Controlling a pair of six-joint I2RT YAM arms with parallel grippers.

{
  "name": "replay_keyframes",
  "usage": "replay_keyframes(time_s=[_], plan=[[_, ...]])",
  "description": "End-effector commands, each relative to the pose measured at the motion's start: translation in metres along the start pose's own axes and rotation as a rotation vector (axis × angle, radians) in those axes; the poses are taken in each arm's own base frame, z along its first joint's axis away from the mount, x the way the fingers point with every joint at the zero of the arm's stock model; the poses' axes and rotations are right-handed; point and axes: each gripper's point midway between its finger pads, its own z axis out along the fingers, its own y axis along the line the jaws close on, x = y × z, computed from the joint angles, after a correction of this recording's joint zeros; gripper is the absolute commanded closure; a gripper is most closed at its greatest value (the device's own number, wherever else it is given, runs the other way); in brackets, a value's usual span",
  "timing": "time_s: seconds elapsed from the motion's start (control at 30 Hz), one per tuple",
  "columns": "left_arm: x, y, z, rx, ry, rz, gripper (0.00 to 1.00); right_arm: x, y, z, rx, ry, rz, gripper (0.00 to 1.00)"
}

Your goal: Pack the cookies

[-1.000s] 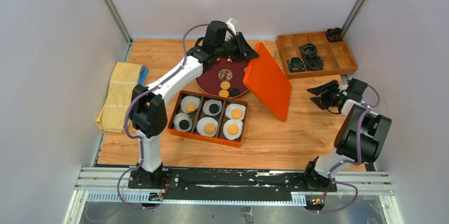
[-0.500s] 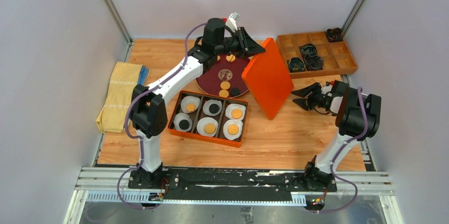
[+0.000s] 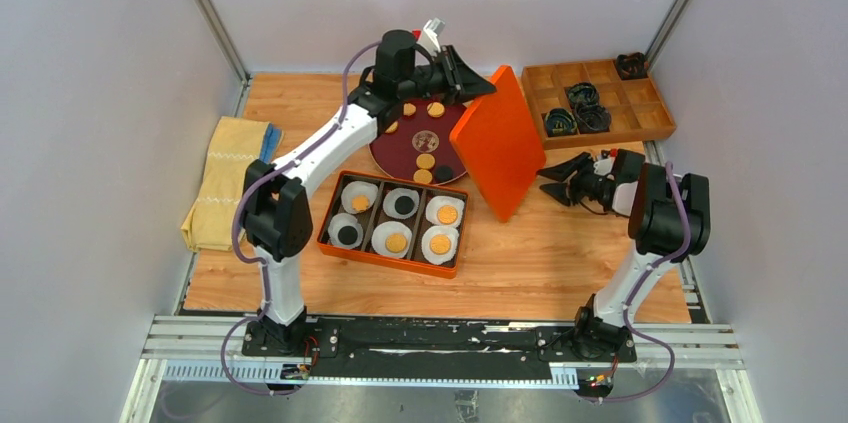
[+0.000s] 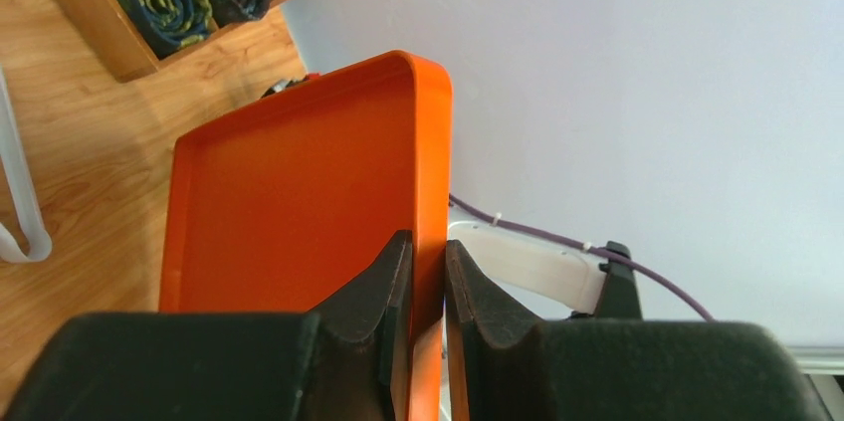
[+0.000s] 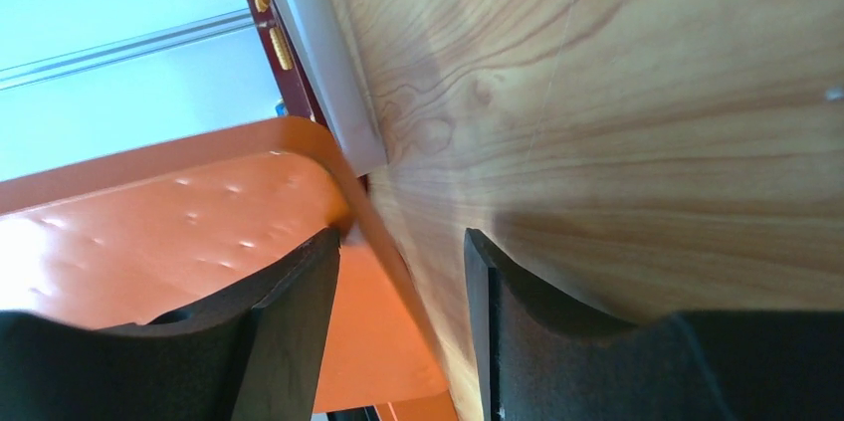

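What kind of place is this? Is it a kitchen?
Probably not a kitchen: it looks like a robot test booth. Plain pale grey walls on metal corner posts close in a wooden tabletop, and two white-and-black robot arms are bolted to a black rail at its edge.

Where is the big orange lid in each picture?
Top camera: the orange lid stands tilted in the middle, right of the dark red plate.
Left wrist: the lid fills the middle, its rim pinched by the left gripper.
Right wrist: the lid is lower left, its edge inside the open right gripper.
Shared landmark: the wooden table.
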Motion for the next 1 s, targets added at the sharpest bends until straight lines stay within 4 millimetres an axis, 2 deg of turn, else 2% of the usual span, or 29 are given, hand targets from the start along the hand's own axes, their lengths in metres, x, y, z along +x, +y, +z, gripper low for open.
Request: replay_keyframes(time_s=[0.0, 0.1, 0.4, 0.57, 0.67, 0.8, 0.87, 0.97], plan=[[-0.038, -0.075, -0.039, 0.160, -0.090, 0.082, 1.00, 0.013, 0.018, 0.000, -0.083, 0.029, -0.009, 0.45], [-0.043, -0.080, -0.045, 0.168, -0.098, 0.082, 1.00, 0.016, 0.030, 0.003, -0.138, 0.031, -0.033, 0.44], [-0.042, -0.075, -0.052, 0.195, -0.100, 0.037, 1.00, 0.047, 0.101, 0.021, -0.478, 0.117, 0.000, 0.40], [-0.049, -0.089, -0.064, 0.216, -0.111, 0.044, 1.00, 0.059, 0.112, 0.037, -0.509, 0.124, -0.051, 0.38], [-0.050, -0.093, -0.072, 0.220, -0.117, 0.040, 1.00, 0.061, 0.136, 0.044, -0.556, 0.143, -0.098, 0.37], [-0.047, -0.095, -0.079, 0.224, -0.119, 0.031, 1.00, 0.083, 0.170, 0.051, -0.615, 0.199, -0.158, 0.37], [-0.047, -0.101, -0.082, 0.243, -0.123, 0.024, 1.00, 0.090, 0.177, 0.053, -0.626, 0.212, -0.159, 0.37], [-0.053, -0.120, -0.087, 0.290, -0.125, 0.025, 1.00, 0.097, 0.176, 0.056, -0.618, 0.222, -0.150, 0.37]])
